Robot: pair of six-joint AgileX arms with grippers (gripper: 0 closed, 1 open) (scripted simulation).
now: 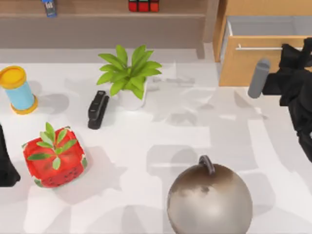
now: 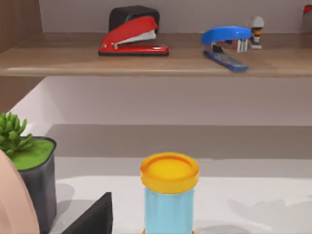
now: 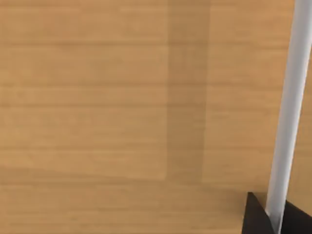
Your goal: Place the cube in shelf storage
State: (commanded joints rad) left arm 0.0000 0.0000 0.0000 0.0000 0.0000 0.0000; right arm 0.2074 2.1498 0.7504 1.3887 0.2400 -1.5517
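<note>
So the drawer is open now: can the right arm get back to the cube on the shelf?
Probably yes: the cube sits at the shelf's open front; right gripper is at the drawer handle.

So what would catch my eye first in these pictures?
Probably the big metallic ball at the table's near edge, then the red strawberry block at the left. At the back, the cube sits on the shelf, and the right gripper is at the open drawer's handle.

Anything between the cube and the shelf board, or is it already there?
Nothing visible in the way: the cube already sits on the shelf storage board at the back, beyond the potted plant. The right pincer is over at the drawer handle; left arm is parked at the table's left edge.
</note>
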